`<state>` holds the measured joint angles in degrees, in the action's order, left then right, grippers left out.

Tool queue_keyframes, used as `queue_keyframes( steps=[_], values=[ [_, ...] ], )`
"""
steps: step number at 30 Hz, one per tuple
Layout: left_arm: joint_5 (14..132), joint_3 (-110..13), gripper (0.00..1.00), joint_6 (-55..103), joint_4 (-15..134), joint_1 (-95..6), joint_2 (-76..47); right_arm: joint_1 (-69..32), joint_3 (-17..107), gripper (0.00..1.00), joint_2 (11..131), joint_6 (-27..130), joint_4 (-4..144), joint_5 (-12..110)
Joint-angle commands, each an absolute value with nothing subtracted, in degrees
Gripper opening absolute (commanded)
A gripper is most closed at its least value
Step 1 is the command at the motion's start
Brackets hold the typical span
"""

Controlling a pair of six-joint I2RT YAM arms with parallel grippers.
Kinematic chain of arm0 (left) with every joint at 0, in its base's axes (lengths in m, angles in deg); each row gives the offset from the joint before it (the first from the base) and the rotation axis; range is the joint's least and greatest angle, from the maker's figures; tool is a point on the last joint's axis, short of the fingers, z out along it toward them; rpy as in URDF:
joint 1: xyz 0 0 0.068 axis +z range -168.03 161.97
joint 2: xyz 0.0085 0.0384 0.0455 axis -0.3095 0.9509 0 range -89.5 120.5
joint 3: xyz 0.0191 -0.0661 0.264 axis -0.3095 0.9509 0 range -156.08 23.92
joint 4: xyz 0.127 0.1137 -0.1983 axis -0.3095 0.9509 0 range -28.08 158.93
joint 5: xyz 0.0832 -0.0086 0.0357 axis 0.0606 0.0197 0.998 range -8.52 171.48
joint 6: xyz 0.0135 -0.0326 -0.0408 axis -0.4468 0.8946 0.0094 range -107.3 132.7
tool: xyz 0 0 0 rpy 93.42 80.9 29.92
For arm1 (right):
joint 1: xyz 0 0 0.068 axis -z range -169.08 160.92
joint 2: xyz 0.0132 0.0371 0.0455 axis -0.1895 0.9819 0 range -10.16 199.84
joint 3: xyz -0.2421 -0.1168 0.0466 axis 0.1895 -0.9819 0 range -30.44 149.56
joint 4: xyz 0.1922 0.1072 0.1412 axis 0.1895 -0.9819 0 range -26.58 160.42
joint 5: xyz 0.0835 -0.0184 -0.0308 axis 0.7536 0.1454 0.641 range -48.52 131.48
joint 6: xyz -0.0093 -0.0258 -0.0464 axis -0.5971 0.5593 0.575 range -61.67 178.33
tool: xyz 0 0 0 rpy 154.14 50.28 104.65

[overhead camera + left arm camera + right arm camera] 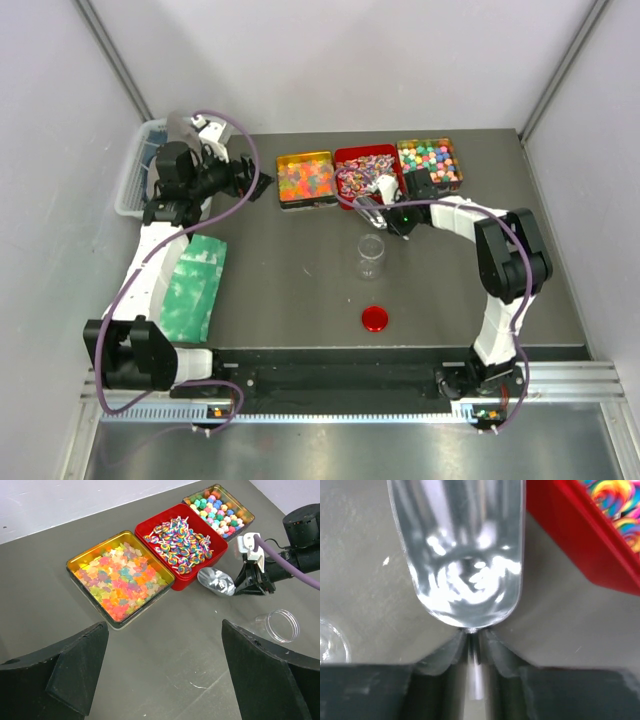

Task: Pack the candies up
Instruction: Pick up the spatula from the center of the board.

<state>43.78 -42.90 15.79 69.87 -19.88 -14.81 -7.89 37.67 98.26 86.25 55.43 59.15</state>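
Observation:
The candies fill three open tins at the back: orange-yellow gummy bits (305, 178) (120, 577), rainbow-swirl lollipops in a red tin (365, 170) (180, 542), and pastel balls (430, 162) (218, 510). My right gripper (393, 215) (472, 640) is shut on the handle of an empty metal scoop (370, 208) (216, 580) (465, 555), held just in front of the red tin (580, 545). A clear empty jar (371, 255) (282, 625) stands upright nearer me. My left gripper (258, 185) (165, 670) is open and empty, left of the tins.
A red round lid (376, 319) lies on the table in front of the jar. A green bag (195, 285) lies at the left beside the left arm. A white basket (135, 175) stands at the far left edge. Walls close in both sides.

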Motion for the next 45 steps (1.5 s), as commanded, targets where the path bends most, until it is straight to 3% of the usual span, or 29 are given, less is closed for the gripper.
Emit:
queue_keyframes(
  steps=[1, 3, 12, 17, 26, 33, 41, 45],
  values=[
    [42.98, -42.43, 0.99, 16.04, 66.58, -20.05, -15.32, -8.77, 40.83, 0.08, 98.56, 86.01, 57.15, 58.44],
    [42.98, -42.26, 0.99, 16.04, 66.58, -20.05, -15.23, -8.68, 40.83, 0.0, 97.78, 86.37, 56.53, 58.0],
    [39.3, -41.9, 0.99, 18.84, 63.96, -20.05, -14.71, -8.59, 40.83, 0.0, 86.54, 87.33, 49.77, 56.51],
    [32.0, -44.45, 0.99, 28.59, 58.15, -20.4, -11.55, -8.24, 42.76, 0.0, 75.72, 86.81, 45.46, 59.05],
    [27.34, -61.05, 0.99, 31.76, 66.23, -28.92, -3.82, -15.61, 49.54, 0.0, 65.97, 89.7, 37.29, 51.86],
    [23.21, -64.93, 0.99, 32.65, 67.9, -34.02, 0.76, -25.54, 50.42, 0.0, 64.72, 93.13, 34.47, 41.67],
    [26.19, -64.67, 0.99, 28.44, 72.38, -37.98, 2.17, -30.73, 51.73, 0.0, 64.9, 94.72, 34.03, 34.37],
    [27.07, -63.62, 0.94, 27.38, 72.82, -38.86, 2.34, -32.4, 51.91, 0.0, 65.43, 95.59, 34.29, 32.78]
  ],
)
